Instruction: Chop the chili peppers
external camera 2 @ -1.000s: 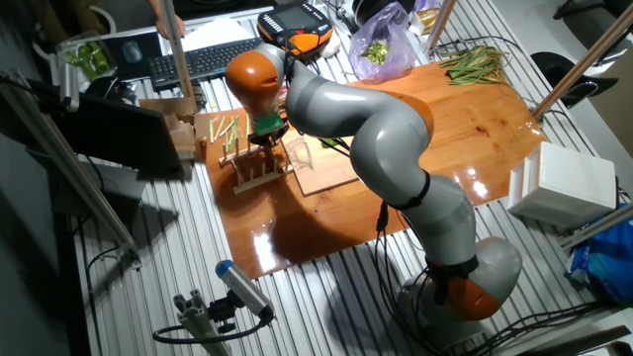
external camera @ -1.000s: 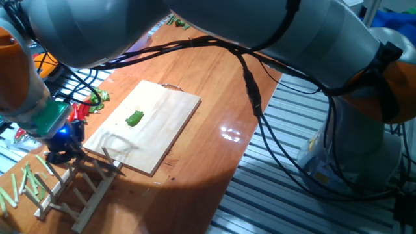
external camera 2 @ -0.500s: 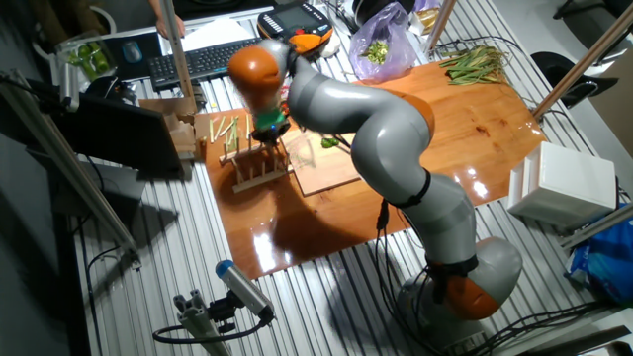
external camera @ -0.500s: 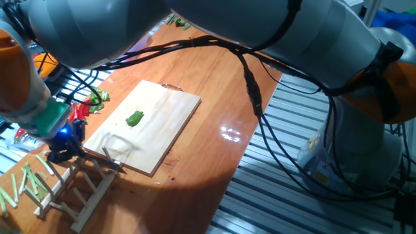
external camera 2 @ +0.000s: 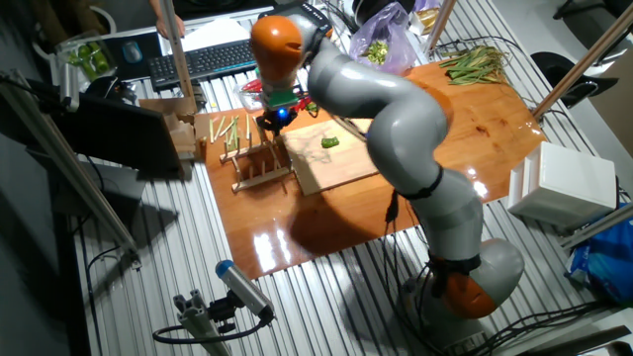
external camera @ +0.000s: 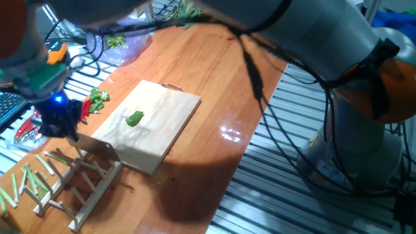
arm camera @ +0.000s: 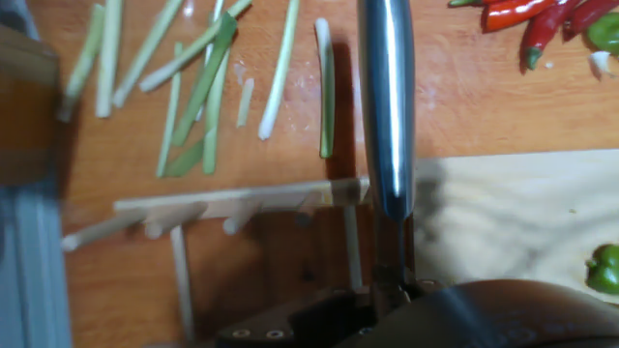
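The gripper (external camera: 60,123) hangs just above the wooden rack (external camera: 78,185), at the near-left corner of the cutting board (external camera: 162,114). In the hand view a shiny metal handle (arm camera: 385,106) runs straight out from the gripper body, so the fingers appear clenched on it, though the fingertips themselves are hidden. The handle's far end reaches past the rack's top rail (arm camera: 242,198) toward the pale-green stalk sticks (arm camera: 193,87).

Beside the gripper, the board's left edge lies against the rack; the board's right and far edges border bare orange table (external camera: 221,78). The green chili (external camera: 134,117) lies near the middle of the board, apart from the gripper, with open board all around it. It also shows at the right edge of the hand view. Beyond the board's left corner sit red chilies (arm camera: 532,19) and more green bits (external camera: 97,99).
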Tool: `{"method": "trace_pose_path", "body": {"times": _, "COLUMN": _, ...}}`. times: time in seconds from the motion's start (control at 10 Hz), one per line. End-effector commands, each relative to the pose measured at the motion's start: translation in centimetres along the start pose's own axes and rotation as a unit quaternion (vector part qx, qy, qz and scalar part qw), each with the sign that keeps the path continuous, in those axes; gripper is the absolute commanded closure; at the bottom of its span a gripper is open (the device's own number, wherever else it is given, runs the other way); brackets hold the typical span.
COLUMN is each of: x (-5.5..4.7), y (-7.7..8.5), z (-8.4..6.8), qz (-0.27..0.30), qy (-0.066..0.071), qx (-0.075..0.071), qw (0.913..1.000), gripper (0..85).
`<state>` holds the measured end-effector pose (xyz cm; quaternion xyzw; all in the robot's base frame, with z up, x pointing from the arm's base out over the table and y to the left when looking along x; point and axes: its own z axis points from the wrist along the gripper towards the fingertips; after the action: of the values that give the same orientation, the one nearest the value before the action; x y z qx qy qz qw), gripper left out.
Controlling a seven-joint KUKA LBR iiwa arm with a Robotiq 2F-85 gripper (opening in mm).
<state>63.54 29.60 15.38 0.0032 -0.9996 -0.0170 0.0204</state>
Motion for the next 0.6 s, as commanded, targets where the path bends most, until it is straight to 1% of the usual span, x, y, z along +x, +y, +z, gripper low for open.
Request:
{"method": "trace_pose_path", "body": {"times": 0.0, "x": 0.5, "y": -0.2, "z": -7.1, "qz": 0.004, "qy": 0.001, "qx": -0.008, "qw": 1.0000, "gripper": 85.0}}
{"method": "trace_pose_path", "body": {"times": 0.1, "x": 0.9, "y": -0.5, "z": -8.5, "qz": 0.004, "qy": 0.002, "qx": -0.008, "qw": 1.0000, "gripper": 85.0}}
{"method": "trace_pose_path", "body": {"times": 0.2, "x": 1.1, "y": -1.0, "z": -9.5, "qz": 0.005, "qy": 0.001, "qx": -0.010, "qw": 0.9999, "gripper": 85.0}}
{"method": "trace_pose_path", "body": {"times": 0.3, "x": 1.3, "y": -1.6, "z": -10.0, "qz": 0.005, "qy": -0.007, "qx": -0.011, "qw": 0.9999, "gripper": 85.0}}
{"method": "trace_pose_path", "body": {"times": 0.4, "x": 1.3, "y": -2.0, "z": -10.2, "qz": 0.008, "qy": -0.009, "qx": -0.014, "qw": 0.9998, "gripper": 85.0}}
{"method": "trace_pose_path", "body": {"times": 0.5, "x": 1.3, "y": -2.4, "z": -10.4, "qz": 0.010, "qy": -0.014, "qx": -0.011, "qw": 0.9998, "gripper": 85.0}}
